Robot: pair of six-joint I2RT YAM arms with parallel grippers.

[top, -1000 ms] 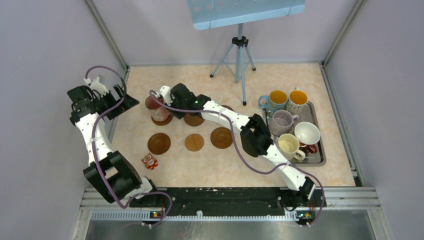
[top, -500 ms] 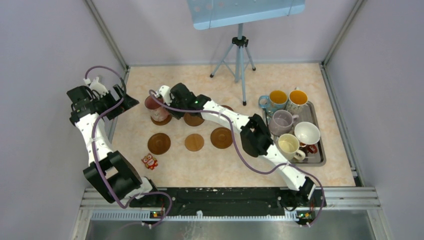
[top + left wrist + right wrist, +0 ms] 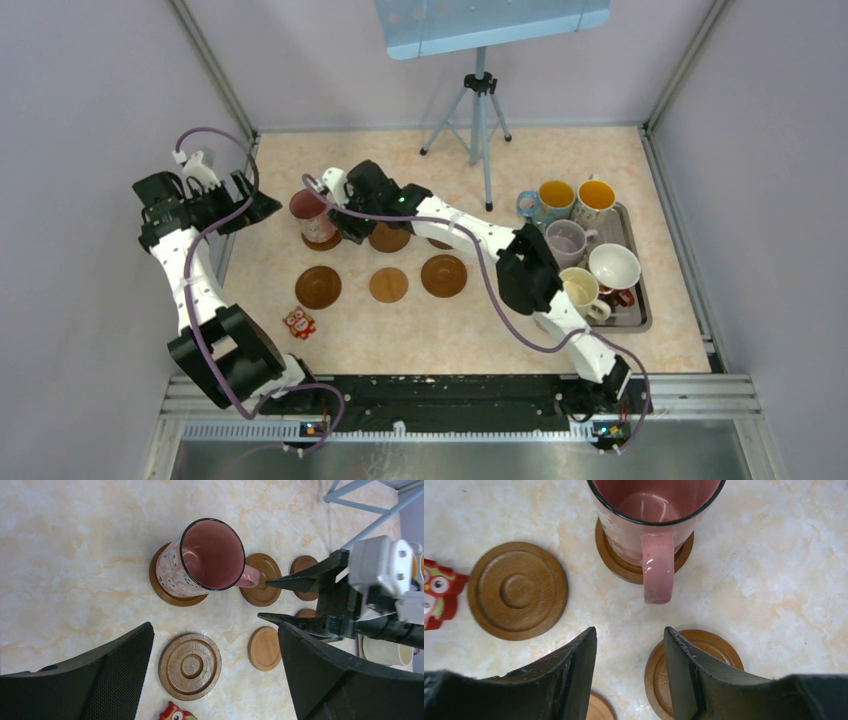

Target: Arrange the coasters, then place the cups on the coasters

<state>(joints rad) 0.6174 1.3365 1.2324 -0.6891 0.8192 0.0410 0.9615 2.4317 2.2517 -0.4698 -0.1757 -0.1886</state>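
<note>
Backing off the tall pink ceramic mug (image 3: 312, 214), the right gripper (image 3: 629, 632) has widened since a second ago. Its jaws now stand spread, and the end of the mug's handle (image 3: 657, 567) lies just beyond their tips, untouched. The mug stands upright on the far-left dark round wooden coaster (image 3: 170, 594). The left gripper (image 3: 215, 630) hangs off to the mug's left with its jaws fully spread, holding nothing.

In the top view the right forearm covers most of the far-row right coaster (image 3: 304, 569). The right elbow overlaps the lavender-grey mug (image 3: 566, 240) and the cream mug (image 3: 582, 290). The small red owl figure (image 3: 298, 322) is cut off at the frame edge in both wrist views.

There are six coasters in two rows of three: five dark rimmed ones and one lighter flat disc (image 3: 388, 284). There are six mugs. The pink one is on its coaster and five are on the rectangular steel tray (image 3: 640, 318). Those five are the two overlapped ones, a blue-patterned mug with an orange inside (image 3: 548, 200), a pale mug with an orange inside (image 3: 596, 197) and a red mug with a white inside (image 3: 614, 266).
</note>
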